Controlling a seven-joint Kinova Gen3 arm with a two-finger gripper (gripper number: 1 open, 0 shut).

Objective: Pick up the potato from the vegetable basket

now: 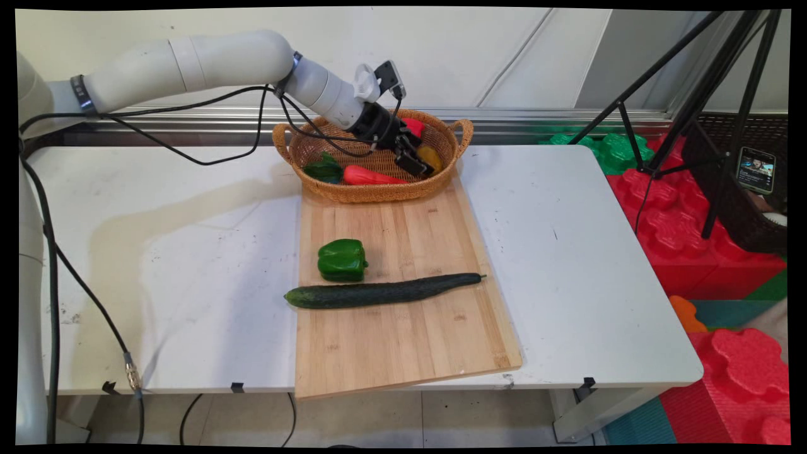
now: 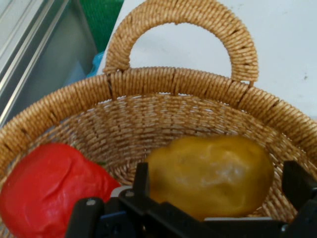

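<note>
Main view showed the wicker basket (image 1: pixel 372 189) at the far end of the cutting board (image 1: pixel 403 315); inside the basket, the gripper (image 1: pixel 419 161) had its jaws apart around a yellow potato (image 2: pixel 213 176), beside a red pepper (image 2: pixel 47 183).

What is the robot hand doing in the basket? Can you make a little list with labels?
gripper: open, one finger on each side of the yellow vegetable
beside it: red pepper
also in basket: long red pepper, dark green vegetable
on cutting board: green bell pepper, cucumber
</note>
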